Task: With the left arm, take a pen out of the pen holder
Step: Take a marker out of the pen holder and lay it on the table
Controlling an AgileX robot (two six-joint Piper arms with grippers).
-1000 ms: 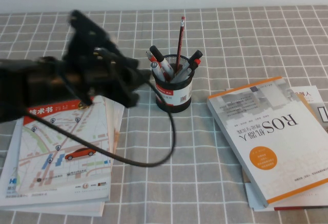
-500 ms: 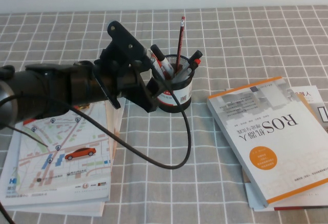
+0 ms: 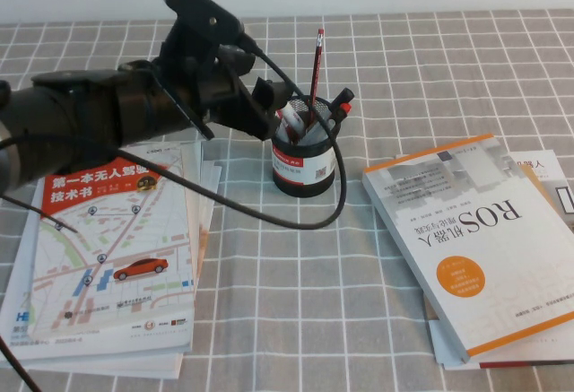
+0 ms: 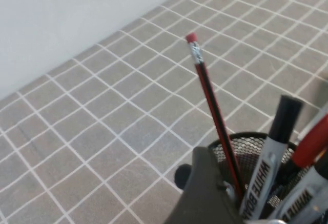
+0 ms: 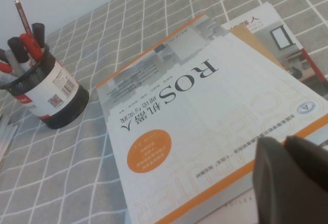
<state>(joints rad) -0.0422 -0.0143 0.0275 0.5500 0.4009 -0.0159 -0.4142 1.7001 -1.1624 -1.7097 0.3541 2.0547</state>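
The left arm [image 3: 90, 123] reaches in low and nearly level across the bench [image 3: 296, 320], its wrist raised slightly toward the pen holder [image 3: 305, 163]. The left hand [image 3: 273, 109] sits right at the holder's left rim, at the height of the pen tops. I cannot tell whether it is apart or together. A black cable [image 3: 296, 217] loops from the arm down around the front of the holder.

The black mesh holder stands upright, with every pen in it. 1 red-and-black pencil [image 3: 315, 74] rises tallest, eraser end up, leaning a little. Several markers [image 3: 343, 100] with black and red caps crowd beside it. The left wrist view shows the pencil just beside a dark part of the hand.

A map booklet [image 3: 112, 248] lies left of the holder, under the arm. A ROS book [image 3: 475, 230] lies right of the holder. The right hand [image 5: 284, 147] hovers over that book's corner farthest from the holder, its 2 tips pressed together, holding nothing.
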